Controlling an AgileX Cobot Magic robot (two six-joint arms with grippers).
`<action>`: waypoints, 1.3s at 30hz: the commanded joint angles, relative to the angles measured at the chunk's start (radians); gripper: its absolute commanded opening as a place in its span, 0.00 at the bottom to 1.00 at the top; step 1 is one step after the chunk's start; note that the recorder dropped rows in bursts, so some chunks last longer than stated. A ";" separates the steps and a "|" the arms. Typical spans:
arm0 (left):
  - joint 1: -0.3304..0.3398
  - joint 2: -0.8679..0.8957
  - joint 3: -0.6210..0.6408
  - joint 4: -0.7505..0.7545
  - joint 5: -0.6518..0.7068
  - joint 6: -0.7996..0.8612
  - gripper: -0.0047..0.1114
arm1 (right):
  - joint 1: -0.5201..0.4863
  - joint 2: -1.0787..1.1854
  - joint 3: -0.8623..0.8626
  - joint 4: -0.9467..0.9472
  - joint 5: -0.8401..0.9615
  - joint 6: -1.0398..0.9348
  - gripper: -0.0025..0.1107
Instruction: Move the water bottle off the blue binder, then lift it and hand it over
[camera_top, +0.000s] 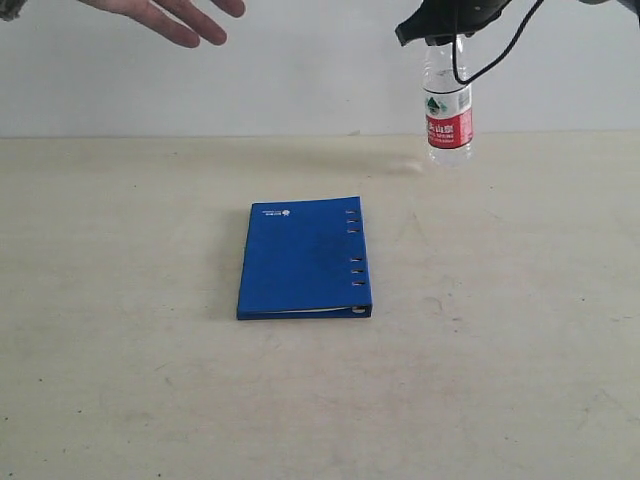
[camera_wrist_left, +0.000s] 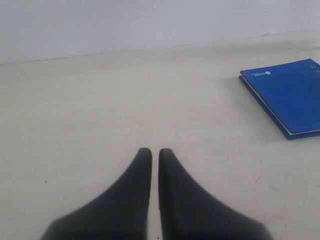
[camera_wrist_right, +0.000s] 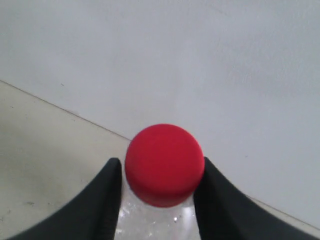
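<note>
The water bottle (camera_top: 447, 108) is upright at the upper right, its base on or just above the table, with my right gripper (camera_top: 446, 30) shut on its neck. In the right wrist view its red cap (camera_wrist_right: 164, 164) sits between the two black fingers (camera_wrist_right: 107, 200). The blue binder (camera_top: 305, 258) lies flat on the table's middle with nothing on it; it also shows at the edge of the left wrist view as the blue binder (camera_wrist_left: 290, 95). My left gripper (camera_wrist_left: 155, 152) hovers over bare table, shut and empty.
A person's open hand (camera_top: 170, 15) reaches in at the upper left, apart from the bottle. The beige table (camera_top: 500, 350) runs back to a white wall (camera_top: 300, 70). A black cable (camera_top: 495, 55) loops beside the bottle.
</note>
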 joint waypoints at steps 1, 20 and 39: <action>-0.003 -0.003 0.003 -0.010 -0.003 0.003 0.08 | -0.006 -0.018 -0.006 -0.028 0.030 -0.051 0.05; -0.003 -0.003 0.003 -0.010 -0.003 0.003 0.08 | -0.006 -0.079 -0.006 -0.028 0.032 -0.062 0.50; -0.003 -0.003 0.003 -0.010 -0.003 0.003 0.08 | 0.000 -0.187 0.125 0.561 0.470 -0.324 0.09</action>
